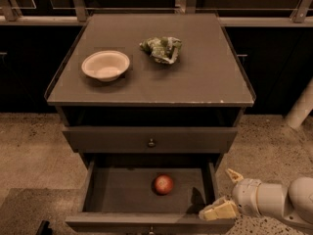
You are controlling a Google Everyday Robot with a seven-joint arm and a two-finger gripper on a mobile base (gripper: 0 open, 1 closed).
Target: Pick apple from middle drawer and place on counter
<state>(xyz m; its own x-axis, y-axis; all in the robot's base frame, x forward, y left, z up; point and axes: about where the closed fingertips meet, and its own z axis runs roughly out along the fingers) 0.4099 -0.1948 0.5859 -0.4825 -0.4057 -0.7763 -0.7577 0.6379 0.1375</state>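
The apple (163,184) lies on the floor of the open middle drawer (117,192), a little right of centre and nearer the back than the front panel. It is well apart from the end effector (226,194), which hangs to the apple's right, beyond the drawer's right wall and close to its front right corner. The apple is small, round and red, with a paler patch on top (the light is dim, so its finer colour is hard to judge). It touches neither drawer wall. The end effector has its two pale fingers (217,212) spread wide apart and holds nothing; its white arm (274,199) reaches in from the right edge of the view. Above the open drawer, the upper drawer (98,139) is closed, with a small knob (151,143) in the middle. The counter (205,77) on top carries a pale bowl (105,65) on the left and a crumpled green-and-white packet (161,49) near the centre, the two set apart.
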